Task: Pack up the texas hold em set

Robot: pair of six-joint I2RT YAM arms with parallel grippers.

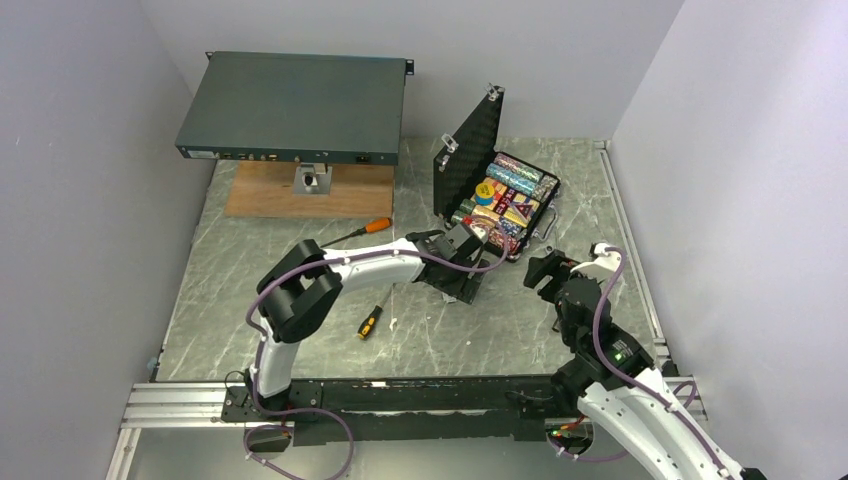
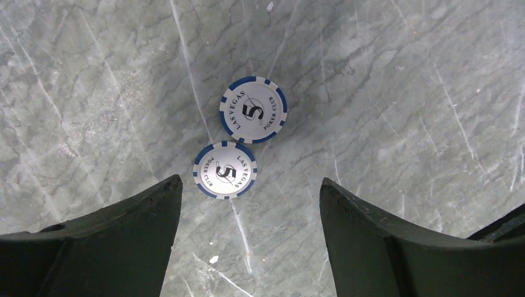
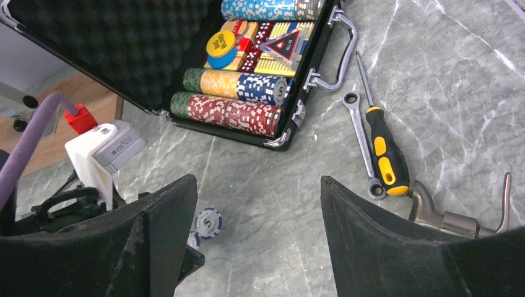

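Between the left jaws: nothing is held; they are spread wide, pointed down at the desk (image 2: 402,93).
Just ahead of that gap: the near chip (image 2: 225,170) is laid flat, a little toward the left-hand finger in the wrist view; the far chip (image 2: 253,109) is set just beside it, further out and to the right.
Long axis: none for a round chip; the pair is lined up on a diagonal.
Nearer arm: the left is judged much the nearer; the chips are seen only at the lower edge of the right wrist view.
Right jaws: spread wide, nothing held, short of the case (image 1: 472,150).
Case: stood open on the desk, lid upright, chip rows (image 3: 235,114) packed inside, beyond the chips and to their right.
Coming move: a short descent onto the near chip is judged to be called for.
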